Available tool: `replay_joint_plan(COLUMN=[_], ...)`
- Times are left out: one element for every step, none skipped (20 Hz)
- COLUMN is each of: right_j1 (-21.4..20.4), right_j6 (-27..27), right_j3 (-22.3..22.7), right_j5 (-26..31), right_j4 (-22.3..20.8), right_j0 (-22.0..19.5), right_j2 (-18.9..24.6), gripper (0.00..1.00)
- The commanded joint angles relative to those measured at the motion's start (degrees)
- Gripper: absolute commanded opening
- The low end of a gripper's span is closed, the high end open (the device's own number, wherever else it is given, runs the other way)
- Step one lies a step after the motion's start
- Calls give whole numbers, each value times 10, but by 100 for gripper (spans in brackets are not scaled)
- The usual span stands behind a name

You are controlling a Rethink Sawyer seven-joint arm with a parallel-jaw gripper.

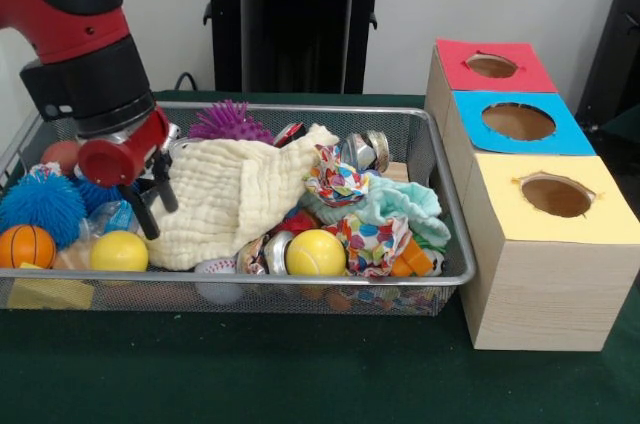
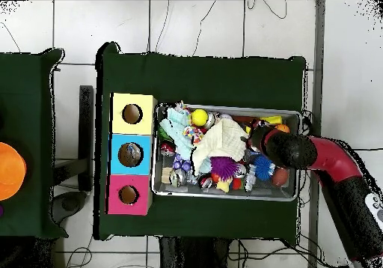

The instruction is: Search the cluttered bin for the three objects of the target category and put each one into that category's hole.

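Tool (image 1: pixel 155 194) hangs low inside the bin (image 1: pixel 440 159), beside the cream cloth (image 1: pixel 230 199); its fingers are open. Clear bottle (image 1: pixel 105 219) lies just beside it among balls. Something greyish shows in the blue box's hole, so a delivery seems likely; how many remain cannot be told.

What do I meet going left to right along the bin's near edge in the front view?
Orange ball → yellow ball → cream cloth → second yellow ball → colourful patterned cloth → yellow-topped box, outside the bin.
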Motion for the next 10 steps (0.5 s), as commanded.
replay_joint_plan(right_j1=[48, 46, 40, 36, 29, 25, 17, 9, 1, -7], right_j6=[54, 57, 58, 60, 58, 59, 57, 56, 55, 56], right_j3=[-43, -42, -31, -28, -17, -12, -6, -1, 5, 12], right_j5=[-20, -20, -22, -21, -20, -20, -15, -10, -5, -3], right_j4=[-24, -24, -25, -24, -24, -23, -19, -16, -12, -10], right_j0=[11, 12, 6, 6, -2, -3, -7, -11, -15, -16], right_j2=[-60, -63, -64, -66, -66, -67, -67, -66, -66, -66], gripper=[100, 100, 100, 100, 100, 100, 100, 100, 100, 100])
